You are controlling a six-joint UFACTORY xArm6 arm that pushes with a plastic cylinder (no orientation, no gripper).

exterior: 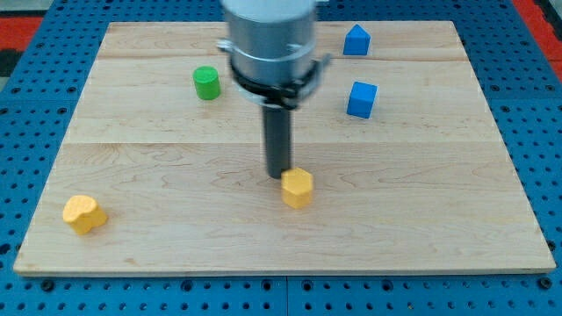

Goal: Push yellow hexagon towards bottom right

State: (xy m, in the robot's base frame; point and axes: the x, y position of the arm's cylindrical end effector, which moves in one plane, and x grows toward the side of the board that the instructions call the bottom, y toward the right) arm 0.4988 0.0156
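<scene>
The yellow hexagon (298, 188) lies on the wooden board (176, 228) a little below the middle. My tip (278, 178) stands right at its upper left side, touching or nearly touching it. The rod comes straight down from the grey arm body at the view's top centre.
A second yellow block (84, 213), rounded like a heart, lies near the bottom left corner. A green cylinder (206, 82) stands at the upper left. A blue cube (361, 99) and a blue pointed block (356, 40) stand at the upper right. Blue pegboard surrounds the board.
</scene>
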